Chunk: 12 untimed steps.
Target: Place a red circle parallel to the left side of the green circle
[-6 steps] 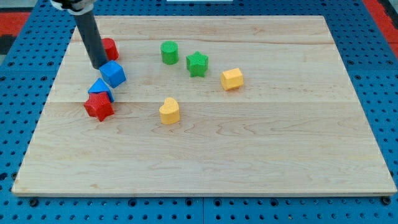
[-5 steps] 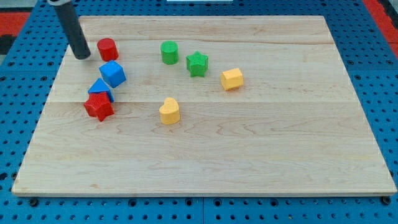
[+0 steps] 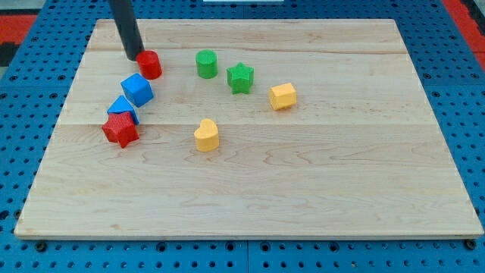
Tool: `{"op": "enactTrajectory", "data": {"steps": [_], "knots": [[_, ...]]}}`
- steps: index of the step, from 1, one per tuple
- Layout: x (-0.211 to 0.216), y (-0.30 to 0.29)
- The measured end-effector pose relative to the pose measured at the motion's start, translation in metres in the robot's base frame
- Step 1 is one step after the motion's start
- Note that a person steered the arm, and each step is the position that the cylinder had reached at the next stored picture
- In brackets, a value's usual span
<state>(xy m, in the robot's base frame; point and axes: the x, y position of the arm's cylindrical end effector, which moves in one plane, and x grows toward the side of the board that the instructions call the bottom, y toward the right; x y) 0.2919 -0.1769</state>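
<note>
A pale wooden tabletop (image 3: 303, 189) made of long planks joined side by side fills most of the view, its grain running from the view's left to the view's right. It lies on a blue perforated metal base (image 3: 474, 114) with regular rows of small round holes, visible on all sides. Red perforated panels (image 3: 15, 26) show at both top corners. The light is even and soft, with faint shadows.

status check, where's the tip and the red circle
My tip touching red circle on its upper-left side. Red circle left of green circle, gap between them. Nothing in that gap; blue cube sits below.
</note>
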Motion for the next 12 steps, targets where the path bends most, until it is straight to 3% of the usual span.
{"op": "enactTrajectory", "data": {"steps": [4, 12], "knots": [[-0.057, -0.024], [-0.074, -0.024]]}}
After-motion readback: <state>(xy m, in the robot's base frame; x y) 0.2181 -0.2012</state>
